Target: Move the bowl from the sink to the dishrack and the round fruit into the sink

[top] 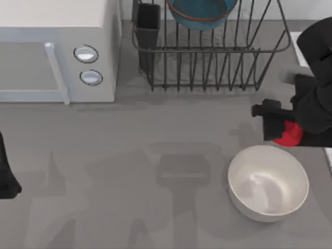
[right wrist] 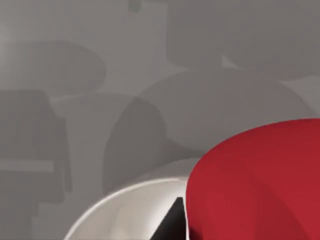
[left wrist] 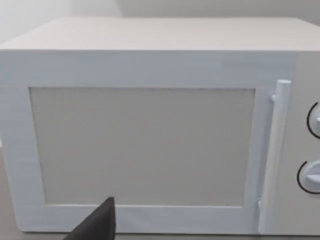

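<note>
Holding the small glossy red round fruit [top: 288, 135] between its fingers, the right gripper [top: 277, 128] hangs just above the white bowl [top: 268, 182], pale sink rim [top: 300, 47] close beyond.

A white box-shaped microwave [left wrist: 150, 125] spans almost the whole frame, seen front-on; its flat top runs across the upper part; its door carries a large pale grey window panel [left wrist: 145, 145] set in a lighter frame; a slim upright bar handle [left wrist: 274, 155] stands at the right of the door; parts of two round knobs [left wrist: 312, 175] sit at the right edge, one above the other; a dark pointed pincer finger [left wrist: 97, 224] rises at the lower left, in front of the door's bottom edge; a strip of grey worktop [left wrist: 6, 200] shows at the far lower left.
</note>
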`<act>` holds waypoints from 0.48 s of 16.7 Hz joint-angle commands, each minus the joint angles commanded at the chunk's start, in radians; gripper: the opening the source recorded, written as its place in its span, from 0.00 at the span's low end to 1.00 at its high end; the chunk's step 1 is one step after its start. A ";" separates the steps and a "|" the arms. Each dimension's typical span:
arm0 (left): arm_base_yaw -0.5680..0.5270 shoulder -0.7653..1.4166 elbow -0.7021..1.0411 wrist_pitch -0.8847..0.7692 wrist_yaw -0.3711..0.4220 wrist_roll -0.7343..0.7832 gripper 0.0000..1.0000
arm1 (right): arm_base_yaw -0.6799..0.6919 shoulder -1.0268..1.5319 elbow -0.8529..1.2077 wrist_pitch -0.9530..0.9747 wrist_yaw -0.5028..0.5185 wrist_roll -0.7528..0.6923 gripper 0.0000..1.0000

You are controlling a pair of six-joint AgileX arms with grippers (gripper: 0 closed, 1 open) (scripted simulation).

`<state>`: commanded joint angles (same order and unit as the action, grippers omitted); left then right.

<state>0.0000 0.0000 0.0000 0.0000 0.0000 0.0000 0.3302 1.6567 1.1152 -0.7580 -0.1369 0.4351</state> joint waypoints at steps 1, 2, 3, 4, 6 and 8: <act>0.000 0.000 0.000 0.000 0.000 0.000 1.00 | -0.040 -0.006 -0.038 0.086 -0.028 -0.020 0.00; 0.000 0.000 0.000 0.000 0.000 0.000 1.00 | -0.082 -0.013 -0.076 0.177 -0.056 -0.041 0.00; 0.000 0.000 0.000 0.000 0.000 0.000 1.00 | -0.126 -0.020 -0.115 0.274 -0.085 -0.063 0.00; 0.000 0.000 0.000 0.000 0.000 0.000 1.00 | -0.171 -0.027 -0.154 0.374 -0.114 -0.087 0.00; 0.000 0.000 0.000 0.000 0.000 0.000 1.00 | -0.266 -0.043 -0.229 0.583 -0.169 -0.138 0.00; 0.000 0.000 0.000 0.000 0.000 0.000 1.00 | -0.365 -0.062 -0.299 0.793 -0.218 -0.189 0.00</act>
<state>0.0000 0.0000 0.0000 0.0000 0.0000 0.0000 -0.0346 1.5950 0.8166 0.0355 -0.3553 0.2457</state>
